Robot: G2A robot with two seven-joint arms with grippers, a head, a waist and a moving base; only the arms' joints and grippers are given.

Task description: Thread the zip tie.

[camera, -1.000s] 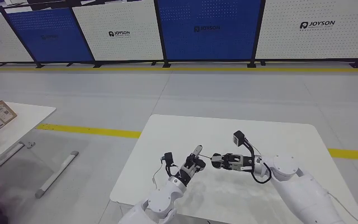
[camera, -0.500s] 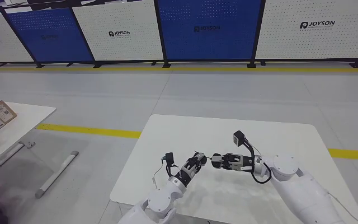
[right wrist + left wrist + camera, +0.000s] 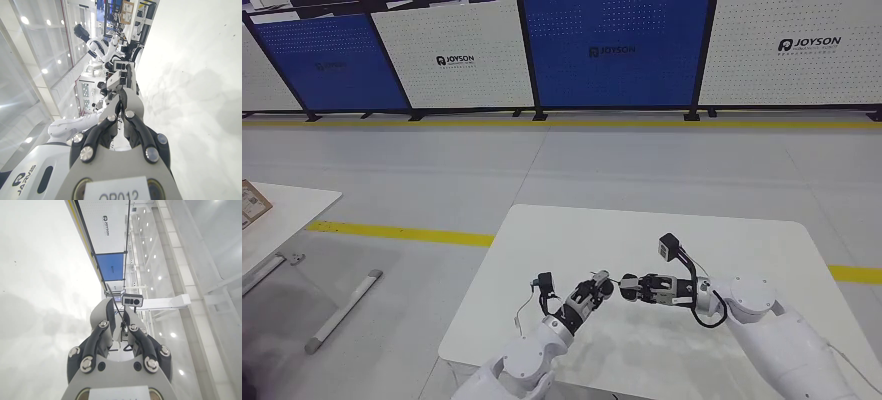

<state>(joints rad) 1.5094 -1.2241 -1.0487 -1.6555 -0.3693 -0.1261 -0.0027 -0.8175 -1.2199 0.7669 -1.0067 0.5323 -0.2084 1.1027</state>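
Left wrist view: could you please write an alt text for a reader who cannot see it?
A thin black zip tie runs between the parted fingers of the left gripper, over a white table. Just beyond the fingertips, the right arm's wrist camera faces back; wall panels and ceiling lights of a hall lie behind.

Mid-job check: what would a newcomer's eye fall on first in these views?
The left pincer and right pincer meeting tip to tip over the near half of the white table. Then the thin black zip tie, slanting through the open left pincer's gap from the shut right pincer.
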